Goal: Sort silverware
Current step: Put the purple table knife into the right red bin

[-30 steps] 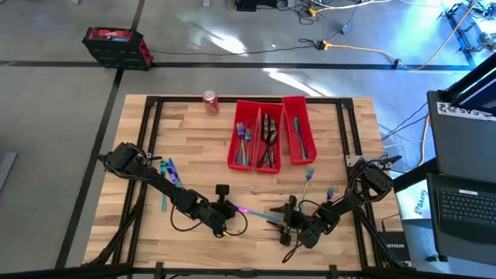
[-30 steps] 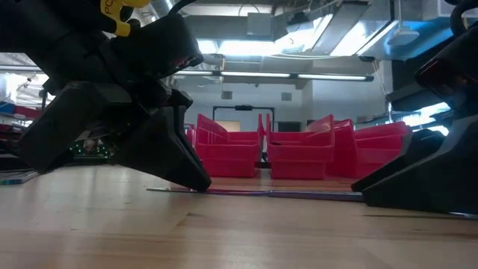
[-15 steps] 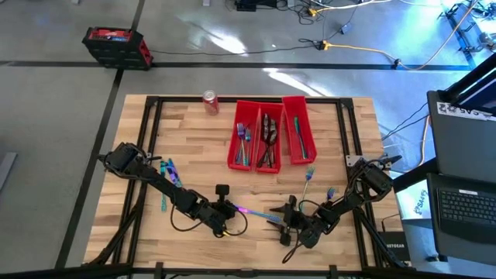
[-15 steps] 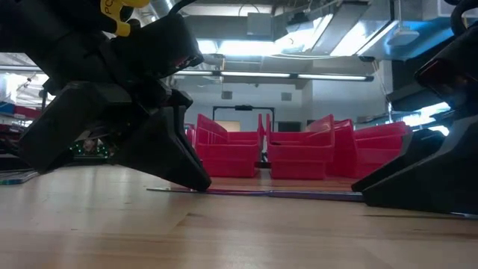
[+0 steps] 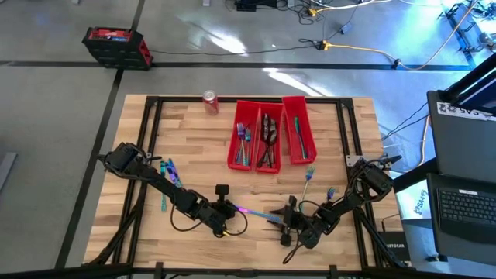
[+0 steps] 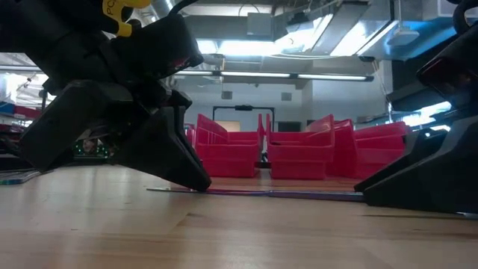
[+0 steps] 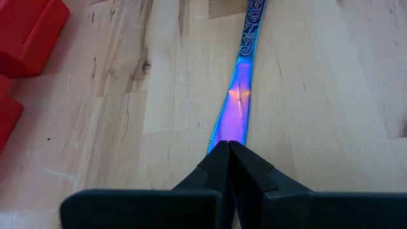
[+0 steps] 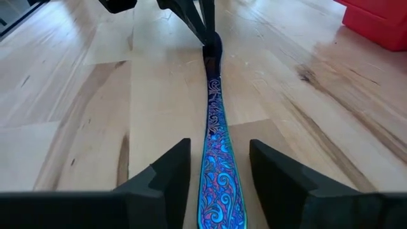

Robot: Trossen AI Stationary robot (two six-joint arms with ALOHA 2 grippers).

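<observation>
Iridescent blue-purple metal lies flat on the wooden table near its front edge: one slim knife, stretched between the two grippers. From the table's middle it sits at about 6 o'clock.

Left gripper is down at the knife's 9 o'clock end. In the left wrist view its fingertips are pressed together with almost no gap, pinching the plain blade end of the knife. The low view shows the same gripper with its tip touching the table at the thin strip of metal.

Right gripper is at the knife's 3 o'clock end. In the right wrist view its fingers are spread well apart, one on each side of the patterned handle, now closing on it. Whether the pads touch the handle I cannot tell.

Three red bins stand side by side at 12 o'clock from the knife, well apart from it. The bin towards 9 o'clock holds teal-blue pieces, the middle one dark silvery ones, and the one towards 3 o'clock a few teal pieces.

More loose silverware lies on the table:
- a small cluster at 9 o'clock, beside the left arm
- a single fork at about 4 o'clock, near the right arm
- another small piece just past it towards 3 o'clock

A red can stands at the far edge, at 11 o'clock
</observation>
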